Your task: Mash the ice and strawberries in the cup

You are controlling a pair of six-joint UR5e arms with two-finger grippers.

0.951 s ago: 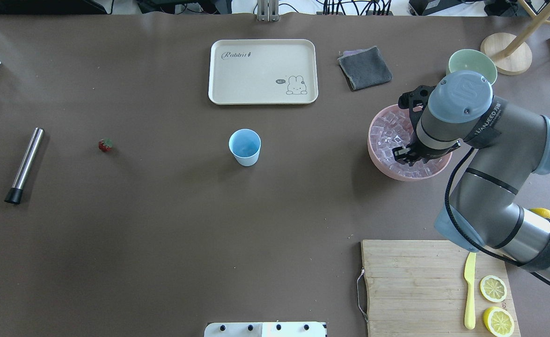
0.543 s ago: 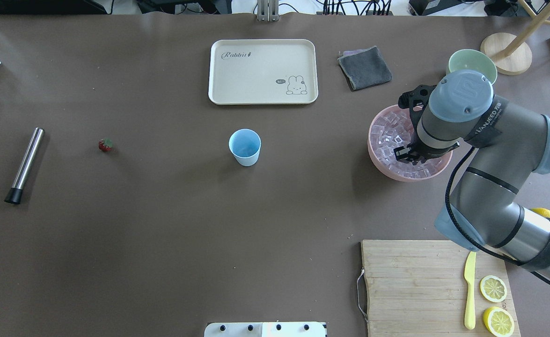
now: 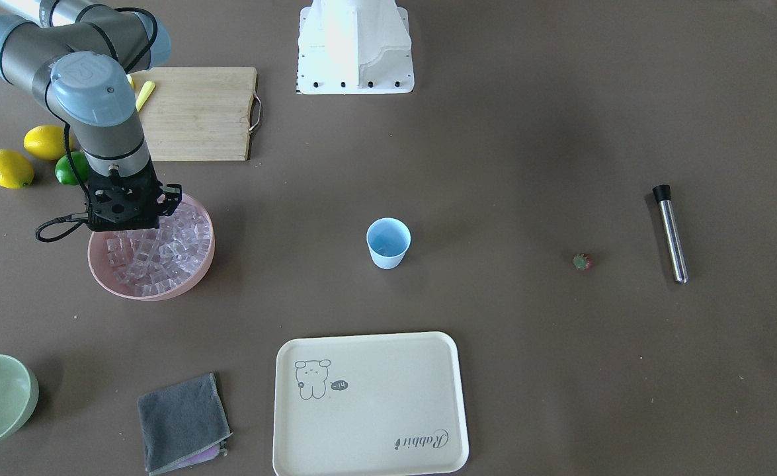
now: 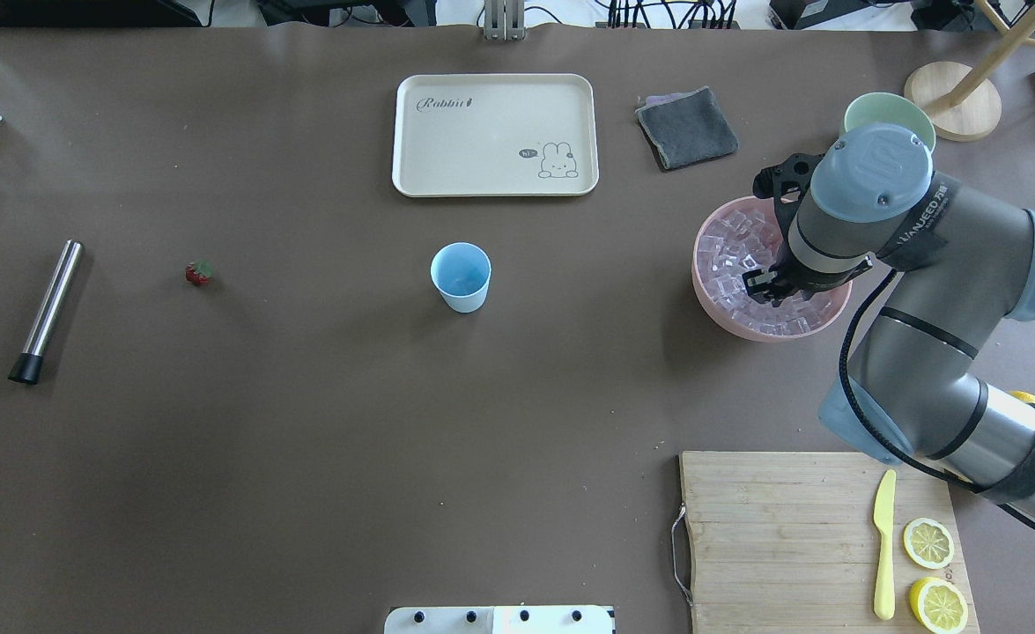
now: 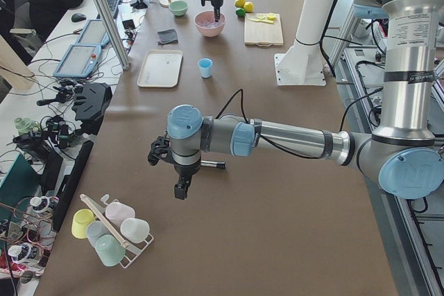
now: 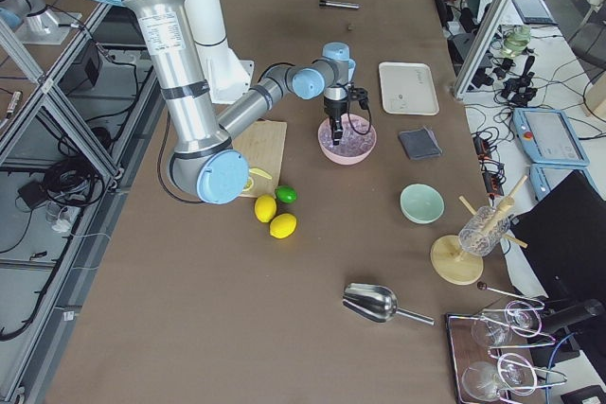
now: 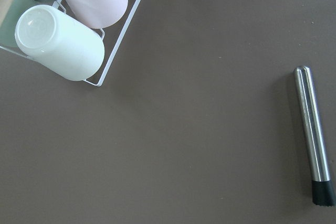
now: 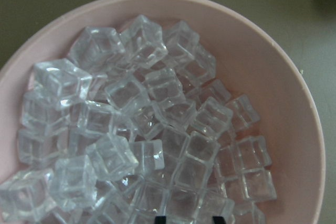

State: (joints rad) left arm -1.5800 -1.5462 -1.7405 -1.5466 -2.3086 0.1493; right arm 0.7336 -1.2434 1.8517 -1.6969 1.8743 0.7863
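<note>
The light-blue cup [image 4: 461, 276] stands upright and empty at mid-table, also seen in the front view [image 3: 388, 242]. The tiny red strawberry [image 4: 199, 273] lies far to its left. The ice [image 8: 131, 93] fills the pink bowl [image 4: 720, 321] at the right. My right gripper [image 4: 768, 286] is down in the bowl. In the right wrist view its fingertips [image 8: 160, 217] stand about one cube's width apart with a cube between them. My left gripper [image 5: 182, 190] shows only in the exterior left view, hovering beyond the table's left end; I cannot tell if it is open.
A steel muddler [image 4: 48, 308] lies at the far left. A cream tray [image 4: 495, 134], a grey cloth [image 4: 686, 128] and a pale green bowl [image 4: 869, 110] sit at the back. A cutting board [image 4: 772, 537] carries a yellow knife and lemon halves. A cup rack [image 7: 68, 30] lies under the left wrist.
My right wrist has shifted slightly toward the back of the table over the pink bowl. The cup, strawberry and muddler have not moved.
</note>
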